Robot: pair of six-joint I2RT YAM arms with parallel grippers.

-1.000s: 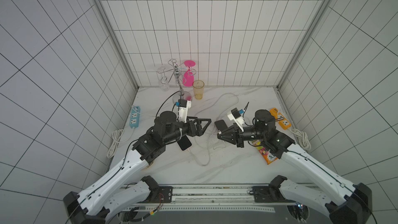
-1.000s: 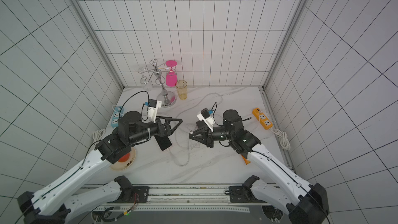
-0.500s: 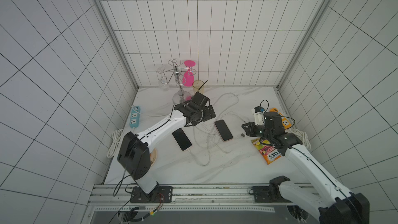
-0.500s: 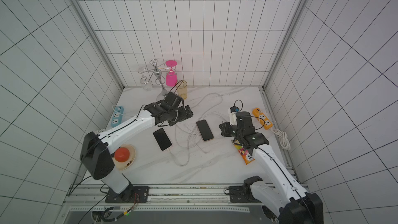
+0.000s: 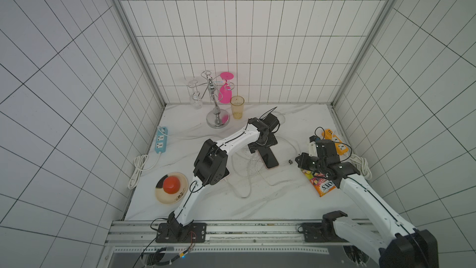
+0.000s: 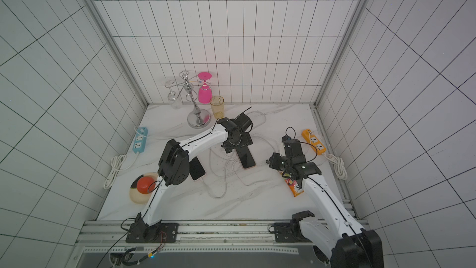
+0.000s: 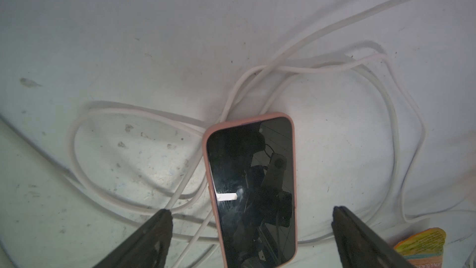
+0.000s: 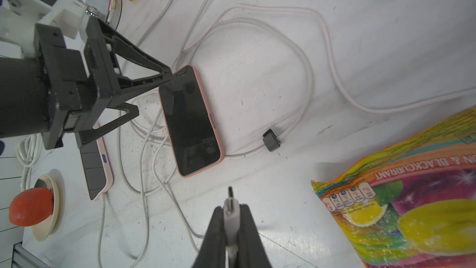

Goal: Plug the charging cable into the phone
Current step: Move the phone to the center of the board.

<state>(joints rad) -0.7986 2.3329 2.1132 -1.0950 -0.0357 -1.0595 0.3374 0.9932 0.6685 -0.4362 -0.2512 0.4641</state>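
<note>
A phone (image 5: 269, 158) (image 6: 246, 159) in a pink case lies screen up mid-table among loops of white cable. My left gripper (image 7: 251, 213) (image 5: 261, 145) is open, and its fingers (image 8: 154, 73) straddle the phone's (image 7: 251, 166) far end without touching it. My right gripper (image 8: 232, 208) (image 5: 298, 160) is shut on the white plug (image 8: 231, 203) of the charging cable (image 8: 189, 228). It is low over the table, to the right of the phone (image 8: 190, 122). The plug's metal tip points toward the phone's near end, a short gap away.
A second phone (image 6: 197, 168) (image 8: 96, 166) lies to the left with a cable in it. A snack bag (image 5: 322, 183) and orange power strip (image 5: 333, 142) flank the right arm. Further off are a blue power strip (image 5: 161, 140), plate (image 5: 172, 199), glass stand (image 5: 216, 114) and amber cup (image 5: 237, 106).
Both arms came down from mid-air in front of the camera. In the last half second the left gripper moved right and nearer, onto the phone's far end. The right gripper moved right too.
</note>
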